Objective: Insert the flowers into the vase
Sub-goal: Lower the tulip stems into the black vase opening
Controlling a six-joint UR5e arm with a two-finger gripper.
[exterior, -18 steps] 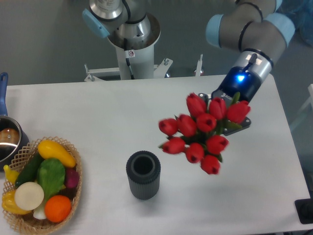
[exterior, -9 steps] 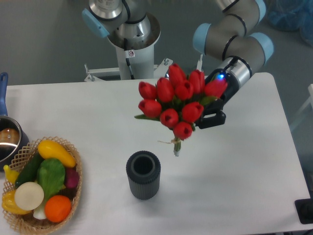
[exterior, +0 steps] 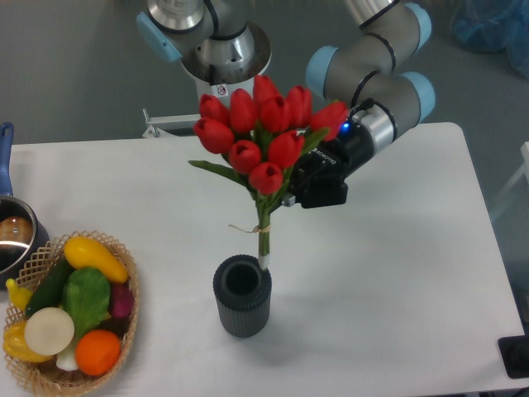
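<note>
You see the vase (exterior: 242,295) standing lower centre of the frame on the table (exterior: 397,273). The flowers (exterior: 263,145) hang above it, stem ends at the vase's right rim, heads up top centre. The gripper (exterior: 307,184) sits just right of the stems. A basket (exterior: 124,327) lies lower left, a pot (exterior: 15,236) at the left edge.

My silver-grey jointed robot arm (exterior: 376,62) carries pale blue joint caps, a glowing blue wrist light and a black two-finger gripper (exterior: 321,184).
</note>
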